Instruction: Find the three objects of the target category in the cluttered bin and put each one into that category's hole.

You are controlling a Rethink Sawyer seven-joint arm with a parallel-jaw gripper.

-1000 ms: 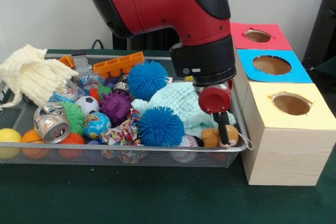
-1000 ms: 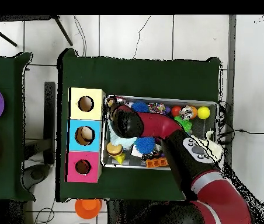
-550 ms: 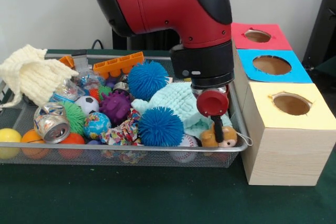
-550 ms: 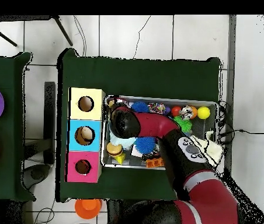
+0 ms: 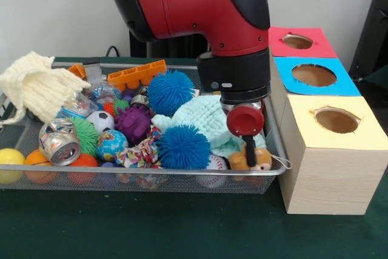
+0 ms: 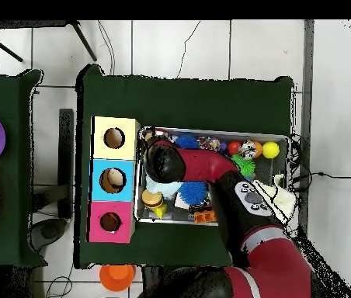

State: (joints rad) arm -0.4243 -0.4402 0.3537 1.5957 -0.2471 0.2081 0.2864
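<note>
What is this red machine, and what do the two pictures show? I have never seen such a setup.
It is a robot arm with a gripper at its end. One picture looks across the table; the other looks straight down from above. On the green table stands a wire mesh bin full of toys: blue spiky balls, a crushed can, a cream knitted hat. Beside it are three wooden boxes with holes, topped yellow, blue and red. The gripper reaches down onto a small brown plush toy; whether it holds it I cannot tell.
</note>
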